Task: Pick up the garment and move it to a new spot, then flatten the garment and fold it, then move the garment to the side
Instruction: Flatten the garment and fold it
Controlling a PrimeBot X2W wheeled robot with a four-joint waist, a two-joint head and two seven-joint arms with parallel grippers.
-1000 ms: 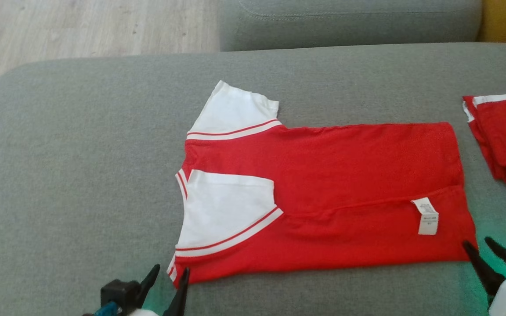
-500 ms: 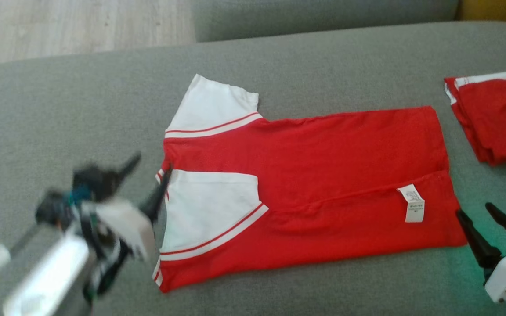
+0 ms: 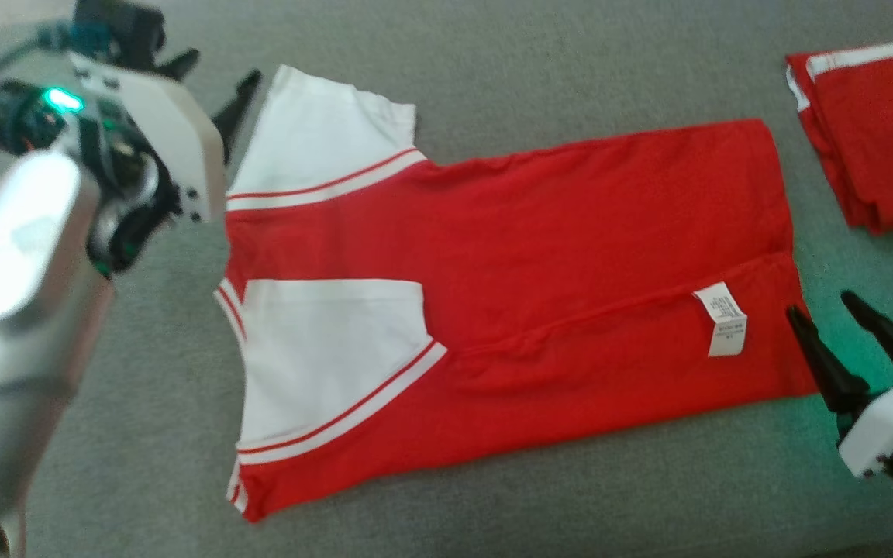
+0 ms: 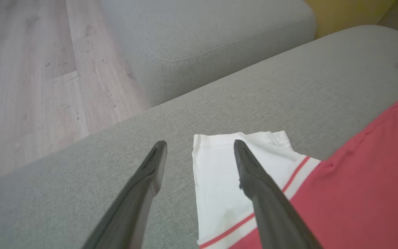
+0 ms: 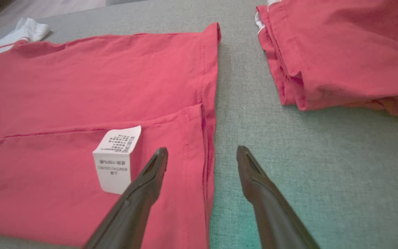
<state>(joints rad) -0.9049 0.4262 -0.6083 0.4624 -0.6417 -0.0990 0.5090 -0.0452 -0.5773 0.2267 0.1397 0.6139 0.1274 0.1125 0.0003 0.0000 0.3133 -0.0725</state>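
care tag: there's a small white rectangular care label (image 5: 116, 157) sewn on a seam near the hem. It has a few lines of tiny print. I think one line has "100%" in it, but the rest is too small for me to read.
shirt: the red jersey T-shirt with white short sleeves and red-and-white striped trim (image 3: 508, 256) is lying flat, dead centre in my head cam. The collar end is at 9 o'clock and the hem at 3.
fold: the 6 o'clock long side is turned in over the body, so that white sleeve lies on top of the red. The other sleeve sticks out toward 11 o'clock.
surface: a grey woven-fabric sofa cushion (image 3: 539, 62) with rounded edges. There's pale wood-plank floor (image 4: 29, 86) beyond it.
neighbour: a second red garment folded into a thick bundle (image 3: 873, 132) is up at 2 o'clock, separate from my shirt.
left gripper (image 3: 222, 66): it's at 10 o'clock with its claw spread and nothing in it. On the wrist cam (image 4: 199, 143), one finger is over the white sleeve and the other over bare cushion. I can't tell whether it's touching.
right gripper (image 3: 818, 304): it's at 4 o'clock with its claw spread and empty too. On its wrist cam (image 5: 202, 149), it straddles the hem edge just beside the tag.
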